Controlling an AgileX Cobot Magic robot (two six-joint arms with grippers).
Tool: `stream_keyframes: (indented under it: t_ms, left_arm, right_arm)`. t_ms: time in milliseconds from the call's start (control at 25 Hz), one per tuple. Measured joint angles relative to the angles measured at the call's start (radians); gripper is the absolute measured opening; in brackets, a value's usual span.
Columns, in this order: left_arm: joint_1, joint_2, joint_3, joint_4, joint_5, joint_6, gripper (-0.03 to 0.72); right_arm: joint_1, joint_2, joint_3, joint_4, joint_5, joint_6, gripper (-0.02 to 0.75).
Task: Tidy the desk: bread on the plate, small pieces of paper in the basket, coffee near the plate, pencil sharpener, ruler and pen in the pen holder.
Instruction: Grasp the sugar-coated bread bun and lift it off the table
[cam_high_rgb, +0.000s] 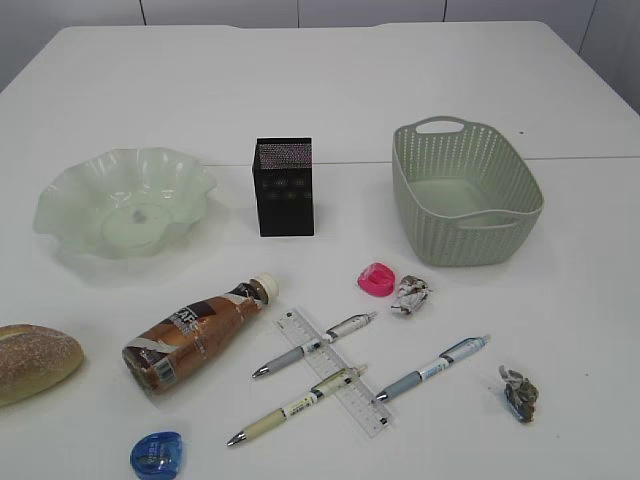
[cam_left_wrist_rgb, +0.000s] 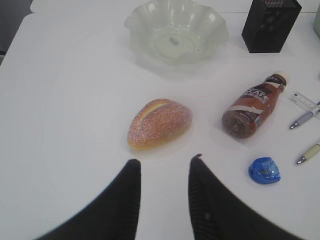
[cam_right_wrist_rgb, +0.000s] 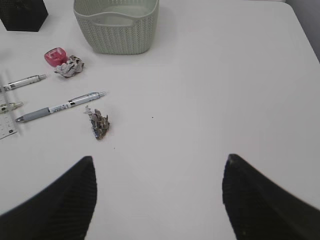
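Exterior view: the desk (cam_high_rgb: 560, 90) is white and smooth, with a seam line running across it behind the basket (cam_high_rgb: 466, 190); pale wall panels close the room behind. No arm shows here. The plate (cam_high_rgb: 125, 200) sits at the left, the pen holder (cam_high_rgb: 285, 186) in the middle, the basket at the right, all empty. In front lie the coffee (cam_high_rgb: 200, 332) on its side, the ruler (cam_high_rgb: 332, 371) under two pens (cam_high_rgb: 312, 346) (cam_high_rgb: 296, 405), a third pen (cam_high_rgb: 432, 368), a pink sharpener (cam_high_rgb: 377, 279) touching one paper ball (cam_high_rgb: 410, 294), a second ball (cam_high_rgb: 520, 392) apart, a blue sharpener (cam_high_rgb: 156, 455), and the bread (cam_high_rgb: 35, 362) cut by the left edge.

Left wrist view: the left gripper (cam_left_wrist_rgb: 165, 162) hangs above the desk, jaws narrowly parted and empty. The whole bread (cam_left_wrist_rgb: 159, 123) lies just ahead of the fingertips, slightly left of the gap. The coffee (cam_left_wrist_rgb: 255, 106) is ahead to the right, the blue sharpener (cam_left_wrist_rgb: 264, 169) just right of the right finger, the plate (cam_left_wrist_rgb: 176, 30) far ahead. A dark strip beyond the desk's left edge shows only here.

Right wrist view: the right gripper (cam_right_wrist_rgb: 160, 167) is spread wide, holding nothing, over bare desk. The grey ball (cam_right_wrist_rgb: 99, 123) lies ahead of its left finger; the basket (cam_right_wrist_rgb: 117, 25) stands far ahead to the left, the pink sharpener (cam_right_wrist_rgb: 55, 56) and other ball (cam_right_wrist_rgb: 70, 65) before it. Small dark specks on the desk are seen here.
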Motion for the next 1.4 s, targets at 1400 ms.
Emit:
stream_keyframes:
  t_ms: [1400]
  left_arm:
    - [0.0,0.023,-0.002,-0.025,0.002,0.007,0.241]
  right_arm:
    - [0.0,0.024,-0.002,-0.002,0.0,0.046,0.577]
